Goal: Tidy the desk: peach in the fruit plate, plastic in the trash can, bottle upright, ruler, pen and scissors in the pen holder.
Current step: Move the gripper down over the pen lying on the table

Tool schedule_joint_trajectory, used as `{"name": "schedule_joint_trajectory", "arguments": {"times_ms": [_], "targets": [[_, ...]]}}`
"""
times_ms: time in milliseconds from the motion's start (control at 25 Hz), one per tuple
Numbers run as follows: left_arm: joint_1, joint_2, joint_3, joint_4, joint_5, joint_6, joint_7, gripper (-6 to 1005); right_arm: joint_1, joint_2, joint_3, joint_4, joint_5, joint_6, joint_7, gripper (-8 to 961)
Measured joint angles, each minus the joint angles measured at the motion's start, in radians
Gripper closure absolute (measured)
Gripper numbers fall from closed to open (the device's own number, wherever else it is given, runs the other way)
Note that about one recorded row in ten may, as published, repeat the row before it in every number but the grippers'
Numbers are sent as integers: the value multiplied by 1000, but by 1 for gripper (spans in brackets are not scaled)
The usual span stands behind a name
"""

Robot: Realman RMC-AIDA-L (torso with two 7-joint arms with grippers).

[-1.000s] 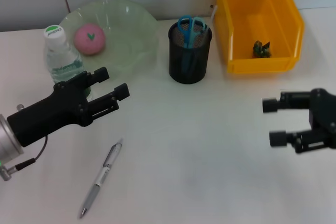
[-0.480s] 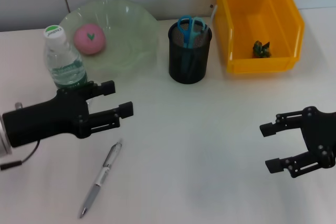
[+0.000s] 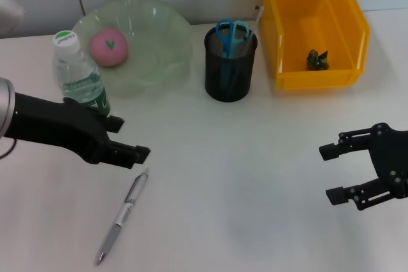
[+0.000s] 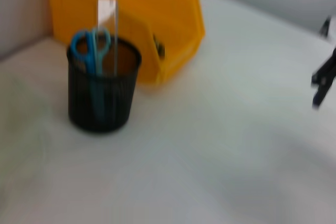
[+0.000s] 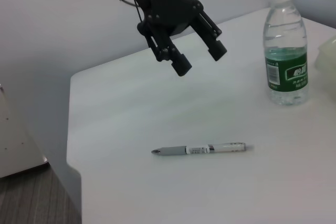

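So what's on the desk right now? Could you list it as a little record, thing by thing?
peach: in the green fruit plate
bottle: upright, beside the plate
pen holder: holds scissors and ruler
trash can: yellow, plastic scrap inside
pen: lying flat on the desk, not yet put away
left gripper: jaws open, above the pen
right gripper: jaws open, off to the side, holding nothing

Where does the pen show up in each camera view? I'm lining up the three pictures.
Head view: the pen lies flat on the desk near the front, just below the left pincer.
Left wrist view: not in it.
Right wrist view: the pen lies in the middle of the picture.
Shared landmark: the bottle stands upright in the head and right wrist views.
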Motion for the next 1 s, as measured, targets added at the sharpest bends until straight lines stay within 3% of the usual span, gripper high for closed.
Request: {"name": "schedule_joint_trajectory", "arguments": {"times_ms": [40,80,160,440,480,1000], "targets": [[0,0,0,0,0,0,0,211,-1,0,3,-3,0,0,0,127],[-60,-26,-11,31,116,79,-79,211,-2,0,5,-4,0,0,0,127],[-150,-38,43,26,253,153,-214,211,-3,0,12,-4,0,0,-5,127],[-233,-40,172,-20,337,165,-347,211,-5,0,14,-5,-4,-1,-12,128],[-268,-43,204,-77,344,158,-382,211,-4,0,14,-5,-4,-1,-14,128],[-292,-46,240,-212,385,73,-391,211,45,-5,0,6,-57,34,-82,127]]}}
